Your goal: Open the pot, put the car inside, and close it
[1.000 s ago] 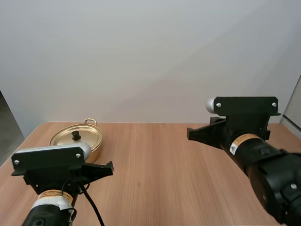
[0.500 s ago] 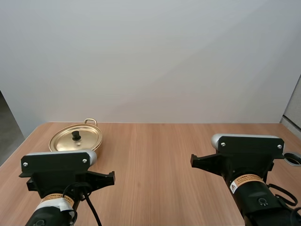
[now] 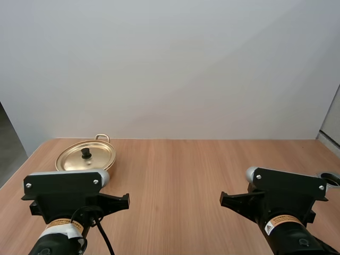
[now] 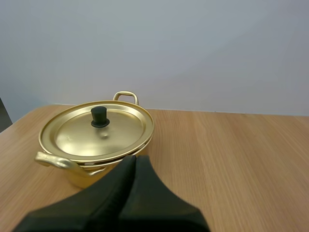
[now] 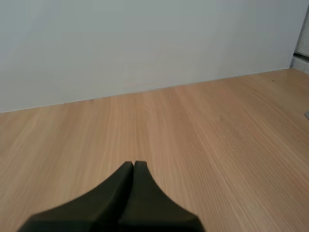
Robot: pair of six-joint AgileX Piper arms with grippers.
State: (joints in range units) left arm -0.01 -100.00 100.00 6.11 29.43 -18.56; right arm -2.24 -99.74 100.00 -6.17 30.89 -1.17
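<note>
Two claws, our left claw (image 4: 134, 158) and right claw (image 5: 133, 164), are each closed on nothing, and the gold pot (image 4: 79, 175) sits just ahead of the left claw with its lid (image 4: 116, 130) on, so we judge every step remains.

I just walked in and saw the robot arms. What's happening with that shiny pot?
Nothing is held right now. The gold pot sits on the wooden table with its lid on. The left gripper, shut on nothing, points at the pot without touching it. The right gripper, also shut and empty, is over bare table.
</note>
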